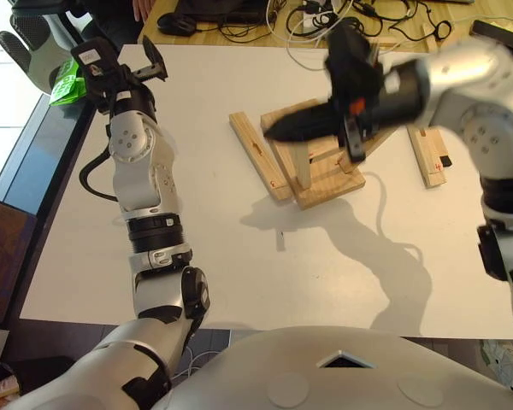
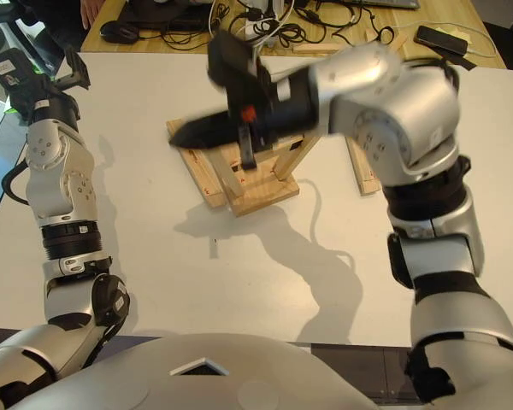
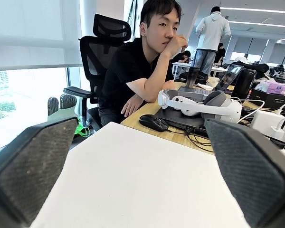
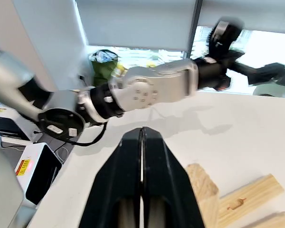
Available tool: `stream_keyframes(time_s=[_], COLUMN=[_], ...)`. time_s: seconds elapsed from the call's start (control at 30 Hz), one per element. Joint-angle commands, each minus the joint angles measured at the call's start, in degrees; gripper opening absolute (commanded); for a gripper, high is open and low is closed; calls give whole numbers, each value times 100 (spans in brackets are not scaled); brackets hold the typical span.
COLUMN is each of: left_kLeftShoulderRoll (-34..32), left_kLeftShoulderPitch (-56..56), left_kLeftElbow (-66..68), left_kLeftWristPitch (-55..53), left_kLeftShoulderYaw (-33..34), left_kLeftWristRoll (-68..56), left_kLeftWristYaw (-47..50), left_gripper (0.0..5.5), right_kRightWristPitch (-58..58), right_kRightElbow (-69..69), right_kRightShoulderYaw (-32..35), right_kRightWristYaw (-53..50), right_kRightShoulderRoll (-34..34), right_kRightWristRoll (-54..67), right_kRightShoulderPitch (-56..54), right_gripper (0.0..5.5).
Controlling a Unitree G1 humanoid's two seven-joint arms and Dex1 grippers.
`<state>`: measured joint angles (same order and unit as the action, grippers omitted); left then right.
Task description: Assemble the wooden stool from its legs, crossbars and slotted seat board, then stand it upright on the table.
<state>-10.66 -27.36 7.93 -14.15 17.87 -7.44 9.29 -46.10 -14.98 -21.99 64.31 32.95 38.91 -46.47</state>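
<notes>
You face a white table (image 1: 239, 282), lit by daylight from tall windows (image 3: 28, 71) on the left. A wooden desk (image 1: 197, 38) strewn with cables (image 1: 308, 21) runs along its far edge. A black office chair (image 3: 107, 42) stands at the far left. 2 ceiling light strips (image 3: 256, 9) glow far off.

Silver arms (image 1: 141, 171), black joints (image 1: 156, 232), black fingers (image 4: 118, 187)

Open-plan office. A white surface (image 3: 128, 180) abuts a wooden desk (image 3: 173, 135) carrying a mouse (image 3: 153, 122), headset (image 3: 199, 103) and cables (image 3: 199, 137). A mesh chair (image 3: 107, 42), further desks (image 3: 275, 97), ceiling light strips (image 3: 256, 9) and large windows (image 3: 23, 90) surround it.
</notes>
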Motion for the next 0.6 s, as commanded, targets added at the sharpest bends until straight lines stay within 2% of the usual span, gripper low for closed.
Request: stream_keyframes(time_s=[0.03,0.17,0.27,0.37,0.47,0.53,0.6], left_kLeftShoulderRoll=[37,48,78,5,-334,-353,-6], left_kLeftShoulderPitch=[15,-10,75,408,843,929,844], left_kLeftElbow=[-31,-8,-267,-1213,-2575,-3058,-3130], left_kLeftWristPitch=[-32,-2,-155,-668,-1597,-2176,-2617], left_kLeftShoulderYaw=[-26,-47,-280,-1115,-2250,-2748,-3030], left_kLeftWristRoll=[-6,-7,-7,-104,-176,-67,37], left_kLeftWristYaw=[16,3,-203,-1005,-1901,-2010,-1764], left_gripper=[494,494,494,494,494,494,494], right_kRightWristPitch=[-389,-157,-344,-873,-776,-522,-292], right_kRightElbow=[-109,-75,-174,-278,190,394,414], right_kRightShoulderYaw=[-269,832,1683,2413,3359,3838,4076], right_kRightWristYaw=[-186,-717,-1253,-1643,-2883,-3763,-4399], right_kRightShoulderRoll=[22,-561,-738,-609,-749,-1004,-1214], right_kRightWristRoll=[-125,413,903,1677,1750,1703,1623], right_kRightShoulderPitch=[513,-4,-435,-559,-653,-694,-615], right_gripper=[1,1,1,1,1,1,1])
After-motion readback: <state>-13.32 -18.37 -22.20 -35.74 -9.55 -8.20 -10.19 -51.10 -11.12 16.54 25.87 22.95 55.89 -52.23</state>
